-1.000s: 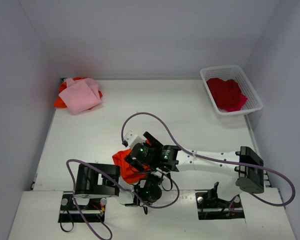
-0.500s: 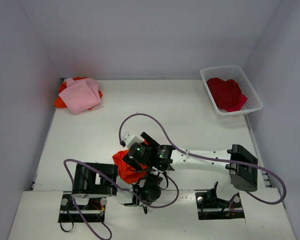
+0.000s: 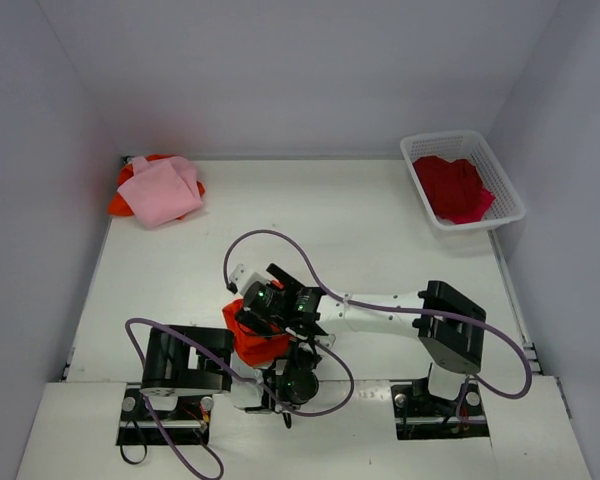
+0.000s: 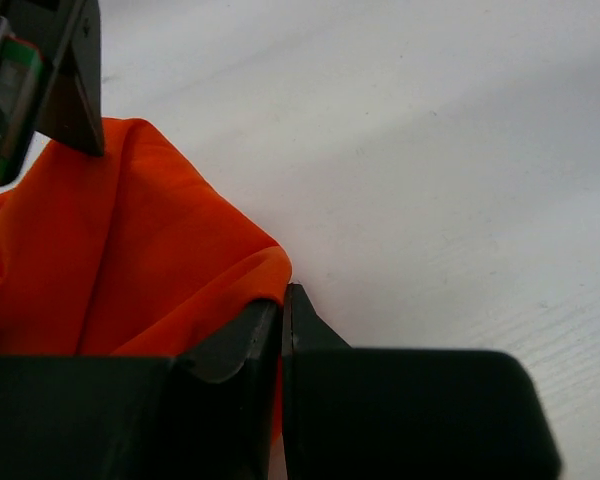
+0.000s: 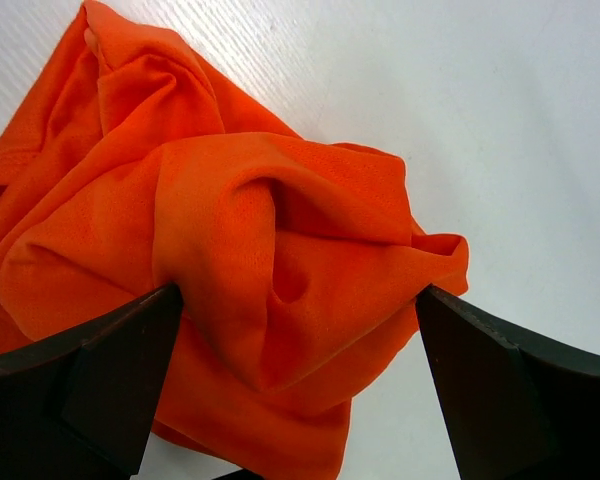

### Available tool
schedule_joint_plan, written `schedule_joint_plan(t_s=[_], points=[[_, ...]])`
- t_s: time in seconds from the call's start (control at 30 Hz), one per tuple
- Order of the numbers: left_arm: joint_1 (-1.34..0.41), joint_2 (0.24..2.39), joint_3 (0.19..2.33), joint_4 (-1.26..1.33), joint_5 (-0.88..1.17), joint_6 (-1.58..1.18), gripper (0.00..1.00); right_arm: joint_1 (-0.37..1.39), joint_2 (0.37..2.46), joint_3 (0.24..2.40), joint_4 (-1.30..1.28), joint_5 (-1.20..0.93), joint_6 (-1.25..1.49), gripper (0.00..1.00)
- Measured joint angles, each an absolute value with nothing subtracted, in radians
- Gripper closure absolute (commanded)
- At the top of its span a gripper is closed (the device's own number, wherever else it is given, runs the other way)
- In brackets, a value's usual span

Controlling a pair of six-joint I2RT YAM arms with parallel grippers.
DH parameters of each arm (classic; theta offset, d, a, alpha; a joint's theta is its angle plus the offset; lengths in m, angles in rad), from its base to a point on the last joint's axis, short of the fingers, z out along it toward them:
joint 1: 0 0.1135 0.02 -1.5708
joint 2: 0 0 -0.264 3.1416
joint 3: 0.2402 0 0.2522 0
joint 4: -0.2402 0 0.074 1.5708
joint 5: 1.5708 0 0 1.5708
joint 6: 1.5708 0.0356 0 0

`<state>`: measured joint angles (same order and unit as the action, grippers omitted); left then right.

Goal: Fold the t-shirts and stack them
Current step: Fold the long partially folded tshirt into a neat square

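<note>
A crumpled bright orange t-shirt [image 3: 248, 338] lies near the front edge, between the arm bases. My left gripper [image 4: 282, 296] is shut on a fold of its edge, with cloth pinched between the jaws. My right gripper [image 5: 295, 372] stands open just above the bunched cloth [image 5: 260, 250], one finger on each side and the jaws not closed on it. In the top view it sits at the shirt's far side [image 3: 260, 306]. A pale pink t-shirt [image 3: 162, 190] lies at the back left on top of another orange cloth [image 3: 122, 198]. A crimson t-shirt [image 3: 453, 187] lies in the basket.
The white lattice basket [image 3: 503, 175] stands at the back right by the wall. Purple cables [image 3: 280, 238] loop over both arms above the table [image 3: 330, 220]. Walls close in the table on three sides.
The right arm has swung left and nearer, bringing its open gripper over the orange shirt. The shirt bundle has shifted slightly left. The left gripper stays shut.
</note>
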<state>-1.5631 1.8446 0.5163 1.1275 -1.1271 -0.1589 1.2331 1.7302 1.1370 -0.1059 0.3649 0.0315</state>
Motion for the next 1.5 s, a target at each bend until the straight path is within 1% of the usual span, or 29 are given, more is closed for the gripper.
schedule_joint_plan(t_s=[0.4,0.8,1.03,1.5], points=[[-1.563,1.844,0.514,1.127,-1.127,-0.160,1.00,1.217,1.747,1.221,-0.085,0.350,-0.031,0.00],[-1.563,1.844,0.514,1.127,-1.127,-0.161,1.00,1.193,1.748,1.234,-0.082,0.339,-0.055,0.00],[-1.563,1.841,0.514,1.127,-1.132,-0.158,1.00,1.175,1.779,1.231,-0.017,0.309,-0.055,0.00],[-1.562,1.666,0.456,1.126,-1.169,-0.099,1.00,1.164,1.860,1.231,0.071,0.260,-0.055,0.00]])
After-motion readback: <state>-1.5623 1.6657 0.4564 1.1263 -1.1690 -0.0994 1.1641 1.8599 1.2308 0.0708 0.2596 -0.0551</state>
